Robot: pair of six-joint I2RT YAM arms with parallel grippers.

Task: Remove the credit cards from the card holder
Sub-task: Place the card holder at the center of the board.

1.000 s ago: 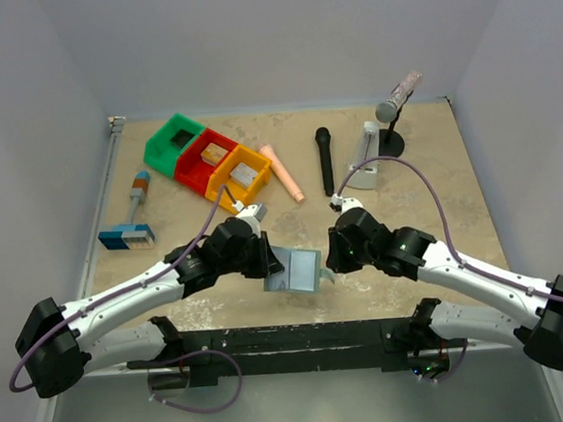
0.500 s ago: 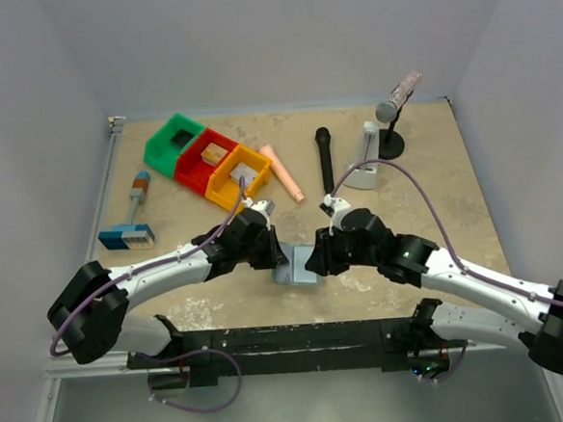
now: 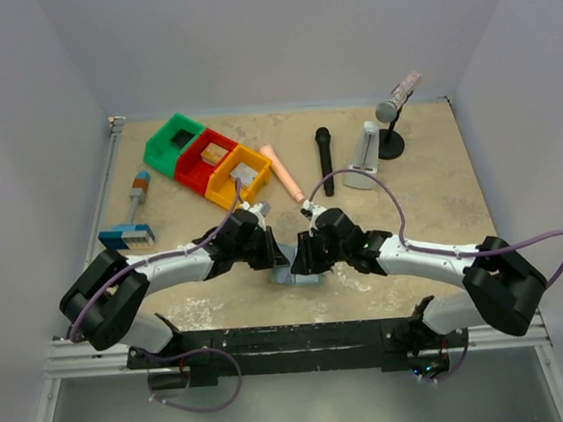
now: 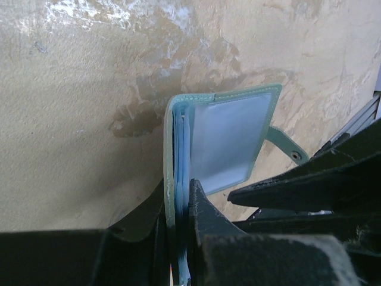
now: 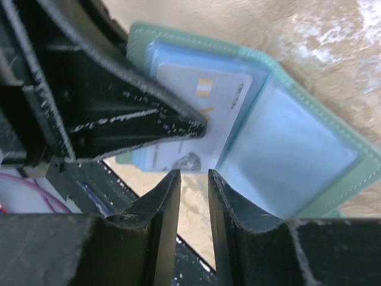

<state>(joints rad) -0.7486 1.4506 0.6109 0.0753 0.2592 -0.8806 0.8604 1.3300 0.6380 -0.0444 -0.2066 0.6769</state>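
The card holder [image 3: 301, 276] is a pale teal bifold, held open just above the table in front of the arm bases. My left gripper [image 4: 178, 187] is shut on its cover and blue pocket pages, while a clear pocket panel [image 4: 223, 140] fans out to the right. In the right wrist view a silvery-grey credit card [image 5: 196, 107] with print sits in a pocket of the card holder [image 5: 309, 149]. My right gripper [image 5: 193, 174] stands just below that card's edge, open by a narrow gap with only table showing between its fingers. In the top view the two grippers [image 3: 277, 258] [image 3: 301, 262] meet at the holder.
Green [image 3: 173, 144], red [image 3: 206, 161] and orange [image 3: 237, 175] bins stand at the back left, next to a pink stick [image 3: 282, 172] and a black microphone [image 3: 324, 159]. A white stand [image 3: 363, 157] and a microphone stand [image 3: 391, 116] are at the back right. A blue-and-white block [image 3: 126, 237] lies far left.
Both arms have come down and the holder has come with the left one. The right gripper has closed in on the holder, its jaws a little wider.
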